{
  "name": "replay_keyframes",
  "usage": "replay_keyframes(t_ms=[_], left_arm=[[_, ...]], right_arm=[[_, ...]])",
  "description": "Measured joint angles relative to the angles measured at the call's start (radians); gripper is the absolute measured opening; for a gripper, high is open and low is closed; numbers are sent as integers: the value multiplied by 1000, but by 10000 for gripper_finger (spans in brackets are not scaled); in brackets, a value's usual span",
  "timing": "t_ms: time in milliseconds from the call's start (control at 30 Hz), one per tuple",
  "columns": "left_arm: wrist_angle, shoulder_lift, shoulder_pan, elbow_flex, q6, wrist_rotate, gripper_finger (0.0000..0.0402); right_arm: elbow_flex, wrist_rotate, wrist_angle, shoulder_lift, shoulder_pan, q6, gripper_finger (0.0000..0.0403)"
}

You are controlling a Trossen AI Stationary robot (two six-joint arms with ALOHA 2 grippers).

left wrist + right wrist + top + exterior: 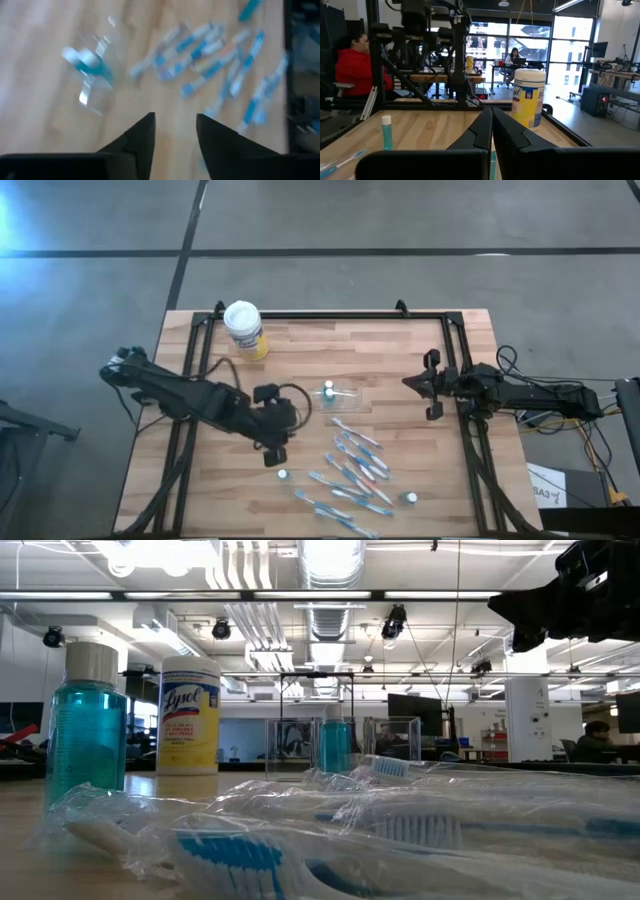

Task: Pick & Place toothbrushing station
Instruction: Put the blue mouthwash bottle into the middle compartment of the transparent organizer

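Several blue-and-white toothbrushes lie scattered flat on the near middle of the table; they also show in the left wrist view. A small clear box stands with two white-topped bottles in it. Two more tiny bottles stand near the brushes. My left gripper is open and empty, above the table just left of the box. My right gripper is shut and empty at the table's right side.
A yellow canister with a white lid stands at the far left. The black frame rails run along the table's far, left and right sides. Bare wood lies between the box and the right gripper. People sit in the room beyond.
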Motion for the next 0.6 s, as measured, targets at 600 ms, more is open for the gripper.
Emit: replay_keyframes(t_ms=[600], left_arm=[[-89,234,-107,74,-30,273,197]], right_arm=[[0,0,0,0,0,-9,8]])
